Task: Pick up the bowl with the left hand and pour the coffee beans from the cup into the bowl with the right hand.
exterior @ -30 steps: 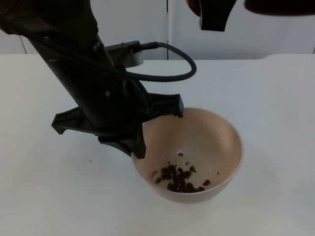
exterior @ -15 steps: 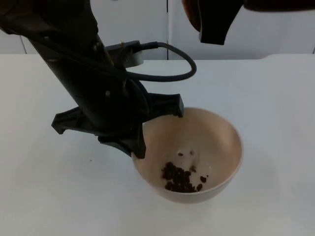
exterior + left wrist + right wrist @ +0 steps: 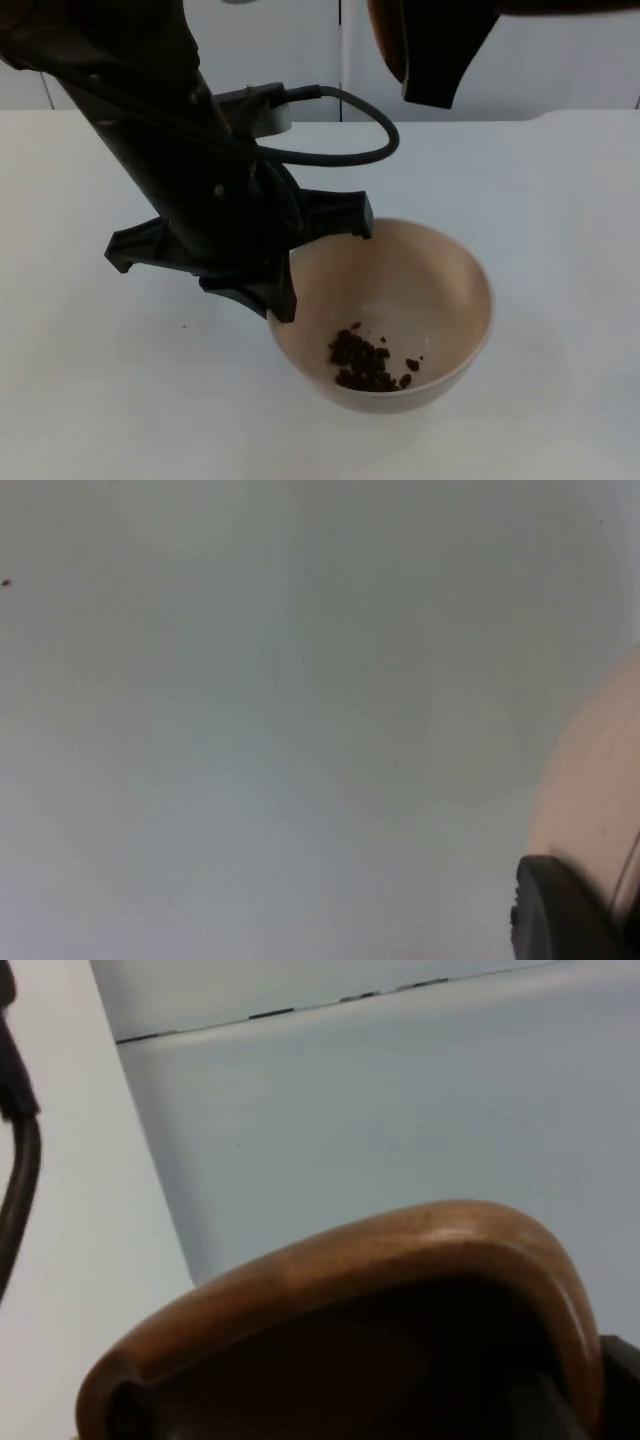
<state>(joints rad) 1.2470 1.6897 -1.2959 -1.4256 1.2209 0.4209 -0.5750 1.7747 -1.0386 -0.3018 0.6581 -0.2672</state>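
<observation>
Brown cup (image 3: 400, 1290) clenched in right fingers (image 3: 432, 55), tipped high over beige bowl (image 3: 440, 300), gripped at rim by left fingers (image 3: 318, 268) to catch beans (image 3: 370, 362).

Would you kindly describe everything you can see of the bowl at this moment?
The bowl is round, beige and matte, perhaps ceramic or plastic, with a smooth inside. It sits slightly tilted over the white table, and the left gripper clamps its rim on the near-left side. A small heap of dark coffee beans lies at the bottom. Its pale outer wall curves beside a black fingertip in the left wrist view.
</observation>
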